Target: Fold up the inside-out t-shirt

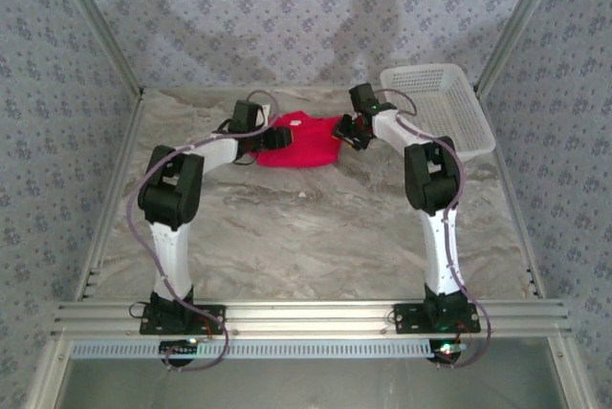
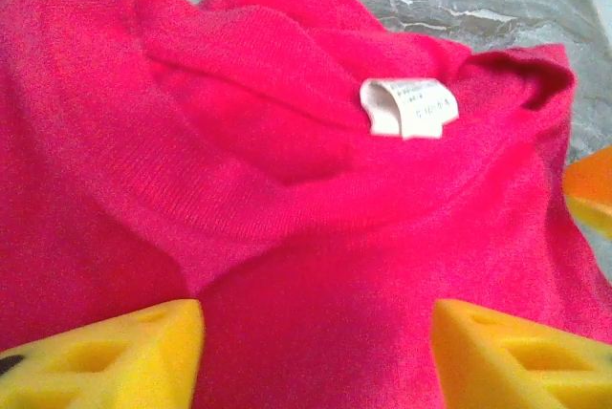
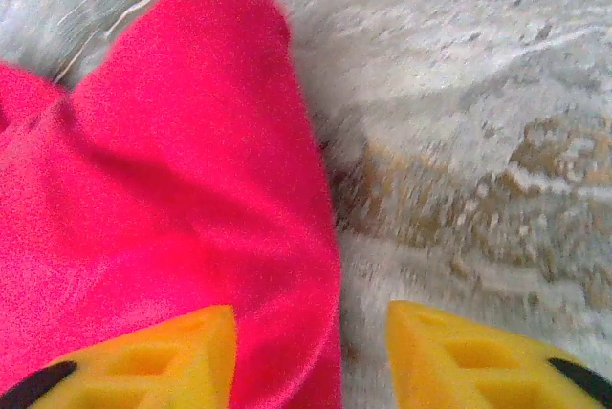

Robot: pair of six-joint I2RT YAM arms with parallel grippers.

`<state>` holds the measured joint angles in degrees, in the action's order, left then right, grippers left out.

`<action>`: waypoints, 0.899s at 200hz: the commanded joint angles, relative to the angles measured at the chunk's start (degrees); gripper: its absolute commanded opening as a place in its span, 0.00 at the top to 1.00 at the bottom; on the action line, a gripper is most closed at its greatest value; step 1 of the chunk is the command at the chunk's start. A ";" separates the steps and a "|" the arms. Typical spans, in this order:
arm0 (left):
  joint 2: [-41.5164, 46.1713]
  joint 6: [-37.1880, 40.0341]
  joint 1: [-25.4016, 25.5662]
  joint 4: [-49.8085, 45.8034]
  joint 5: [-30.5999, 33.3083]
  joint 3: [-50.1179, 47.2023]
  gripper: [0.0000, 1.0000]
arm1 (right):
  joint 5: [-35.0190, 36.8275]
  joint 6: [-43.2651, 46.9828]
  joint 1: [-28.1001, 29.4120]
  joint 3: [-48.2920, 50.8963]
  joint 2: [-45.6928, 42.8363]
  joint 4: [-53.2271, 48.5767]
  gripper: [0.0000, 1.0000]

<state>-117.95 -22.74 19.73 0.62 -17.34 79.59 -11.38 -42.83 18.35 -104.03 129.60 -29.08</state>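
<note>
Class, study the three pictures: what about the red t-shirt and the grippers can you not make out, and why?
1. Print on the label, left wrist view: too small and soft to read.
2. Side edges of the t-shirt, top view: covered by both wrists.
3. Which part of the shirt lies under the right gripper, right wrist view: blurred, cut off left and bottom.
4. Whether its jaws touch the cloth: hidden by the angle.

Patterned walls [image 1: 287, 8], marble tabletop [image 1: 316, 237]

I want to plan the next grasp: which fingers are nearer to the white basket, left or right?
Right. The right fingers sit at the t-shirt's right edge, toward the basket; the left fingers are over its body.
</note>
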 commanded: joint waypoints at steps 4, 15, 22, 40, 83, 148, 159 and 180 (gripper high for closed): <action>9.59 3.46 0.14 -4.38 7.05 -2.67 0.27 | 1.34 2.99 3.75 2.66 -7.84 -1.38 0.47; 13.27 3.82 0.04 -4.34 8.80 -4.64 0.27 | -1.16 2.31 5.19 4.12 -8.42 1.55 0.46; 15.59 4.14 0.05 -4.10 9.61 -6.40 0.27 | -2.26 1.81 6.00 4.29 -8.06 2.43 0.45; 21.80 4.87 -0.12 -3.83 10.71 -10.99 0.00 | -3.12 1.31 8.13 2.53 -5.16 1.84 0.44; 37.34 3.80 -0.72 -0.08 12.51 -26.26 0.00 | -5.10 -2.26 9.71 -1.96 5.01 2.48 0.43; 48.79 -0.21 -1.80 3.80 11.46 -39.04 0.00 | -7.19 -14.17 12.34 -30.44 28.04 7.28 0.42; 50.22 -0.70 -1.88 5.35 11.63 -40.81 0.00 | -6.78 -17.29 12.71 -39.24 33.66 9.75 0.40; 51.86 -0.52 -2.21 5.01 11.66 -42.23 0.00 | -5.26 -20.08 13.02 -52.35 41.67 12.35 0.36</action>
<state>-68.82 -22.37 18.02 3.16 -5.52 38.83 -18.81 -56.14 30.39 -147.68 160.59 -17.28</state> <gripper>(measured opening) 0.994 0.625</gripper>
